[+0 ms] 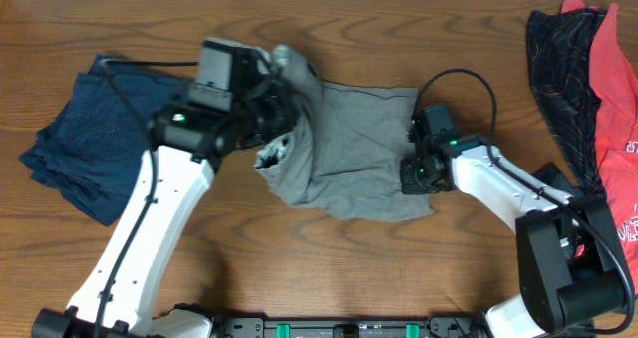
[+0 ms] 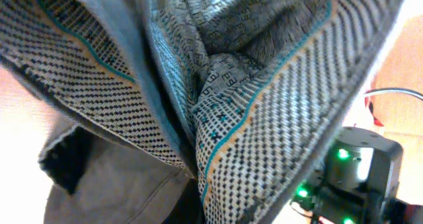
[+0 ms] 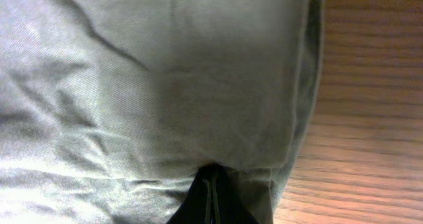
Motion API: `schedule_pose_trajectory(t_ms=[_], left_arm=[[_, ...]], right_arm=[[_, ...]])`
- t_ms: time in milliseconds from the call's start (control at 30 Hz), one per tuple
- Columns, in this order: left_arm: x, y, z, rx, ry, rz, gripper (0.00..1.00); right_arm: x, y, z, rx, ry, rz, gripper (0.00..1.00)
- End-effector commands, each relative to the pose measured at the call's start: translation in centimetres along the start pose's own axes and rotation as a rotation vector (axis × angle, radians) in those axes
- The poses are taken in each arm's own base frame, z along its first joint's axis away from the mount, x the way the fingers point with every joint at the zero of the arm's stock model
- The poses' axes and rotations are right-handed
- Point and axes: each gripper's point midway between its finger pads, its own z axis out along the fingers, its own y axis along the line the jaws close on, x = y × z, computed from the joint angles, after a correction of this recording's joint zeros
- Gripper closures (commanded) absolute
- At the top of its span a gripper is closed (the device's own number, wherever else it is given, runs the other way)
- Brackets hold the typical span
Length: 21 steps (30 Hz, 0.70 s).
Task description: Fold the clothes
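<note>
Grey-taupe shorts [image 1: 359,149], rumpled, left end lifted, patterned lining exposed

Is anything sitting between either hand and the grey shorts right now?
Nothing visible does. The right hand is pinched shut on the edge of the shorts, and the left hand grips their bunched waistband cloth. The navy garment lies apart, beyond the left arm.

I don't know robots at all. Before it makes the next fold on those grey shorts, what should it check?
1. Hold of the left gripper on the shorts: ok, shut on the raised left side.
2. Hold of the right gripper: ok, shut on the shorts' right edge.
3. Shorts flat: not ok, left side bunched.
4. Layers pinched by each gripper: cannot tell.
5. The black-patterned garment and red garment apart from the shorts: ok.
</note>
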Motion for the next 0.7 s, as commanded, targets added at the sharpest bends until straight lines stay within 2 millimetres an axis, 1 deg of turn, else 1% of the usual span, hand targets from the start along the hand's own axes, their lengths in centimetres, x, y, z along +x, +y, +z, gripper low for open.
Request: schedule_pose_trajectory(t_ms=[0, 133, 267, 433, 567, 600, 633, 667], left_arm=[[0.5, -1.3, 2.0, -0.006, 0.016, -0.027, 0.94], [1.6, -2.9, 4.9, 0.015, 0.047, 0.010, 0.94], [3.0, -4.5, 7.2, 0.037, 0.078, 0.028, 0.94], [4.9, -5.0, 8.9, 0.027, 0.123, 0.058, 0.94], [5.3, -5.1, 9.2, 0.024, 0.132, 0.065, 0.93], [5.4, -5.3, 9.1, 0.031, 0.136, 0.066, 0.85], [5.6, -5.6, 9.0, 0.049, 0.151, 0.066, 0.72], [5.8, -5.9, 8.8, 0.064, 0.163, 0.065, 0.68]], right_arm=[[3.8, 1.6, 2.0, -0.025, 0.118, 0.002, 0.99], [4.3, 2.7, 2.0, -0.029, 0.124, -0.009, 0.99], [4.6, 3.3, 2.0, -0.030, 0.128, -0.025, 0.99], [4.7, 3.4, 2.0, -0.030, 0.129, -0.020, 0.99], [4.7, 3.4, 2.0, -0.029, 0.129, -0.005, 0.97], [4.7, 3.4, 2.0, -0.029, 0.131, -0.002, 0.96], [4.7, 3.4, 1.8, -0.029, 0.132, 0.001, 0.92], [4.5, 3.4, 1.5, -0.034, 0.136, 0.005, 0.90]])
